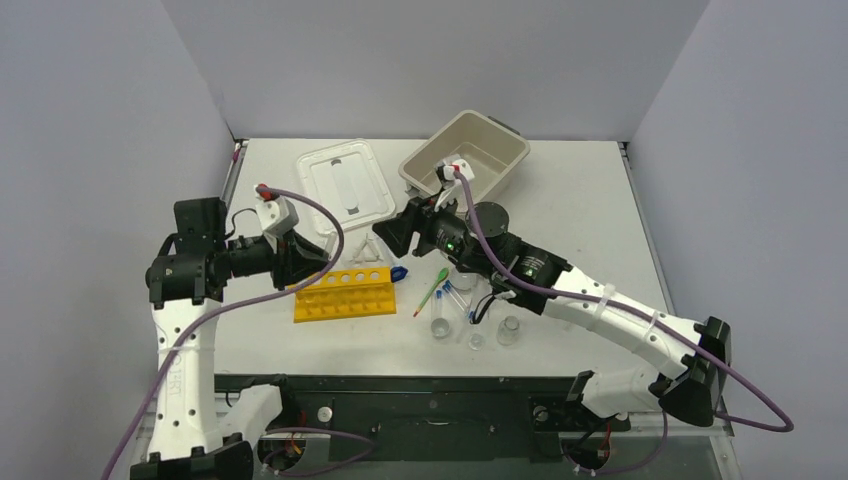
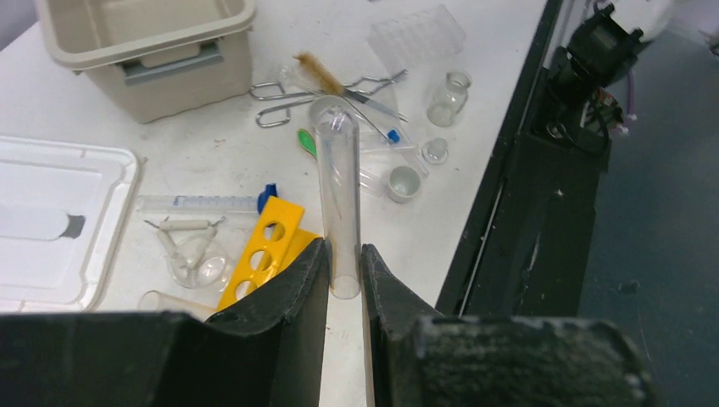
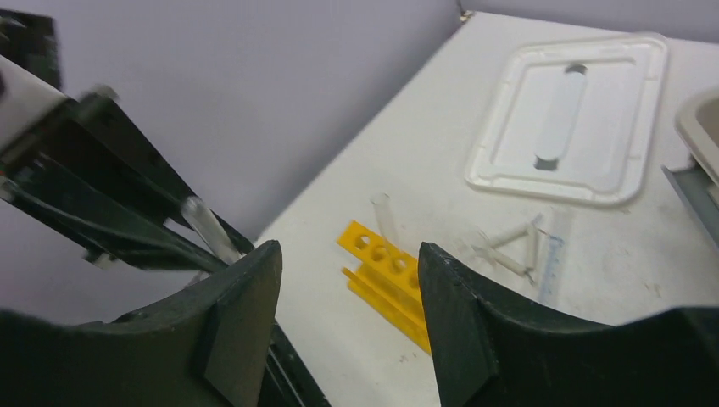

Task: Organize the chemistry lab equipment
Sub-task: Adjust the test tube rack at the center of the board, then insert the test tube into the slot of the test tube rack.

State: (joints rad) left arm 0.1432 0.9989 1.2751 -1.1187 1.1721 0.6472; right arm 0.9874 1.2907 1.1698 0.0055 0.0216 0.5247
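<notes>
Pinching a test tube [image 2: 339, 195] at the left end of the yellow rack [image 1: 343, 293], the left gripper [image 2: 343, 254] should next hand it over to the right gripper [image 3: 348, 263], which hangs wide open.

This is a robot test cell dressed as a chemistry lab. A bare white table [image 1: 580, 200] is boxed in by plain grey walls [image 1: 100, 120] on three sides. Two arms are bolted to a black base [image 1: 430, 395] at its near edge, trailing purple cables [image 1: 340, 240].

Lab ware lies scattered (all small, all loose). Beyond the left gripper [image 2: 343, 250], which pinches a test tube [image 2: 339, 170], are tongs [image 2: 288, 93], a brush [image 2: 320, 72] and a vial [image 2: 447, 97]. Beneath the wide-spread right gripper [image 3: 346, 254] sits a yellow tube rack [image 3: 386, 280].
</notes>
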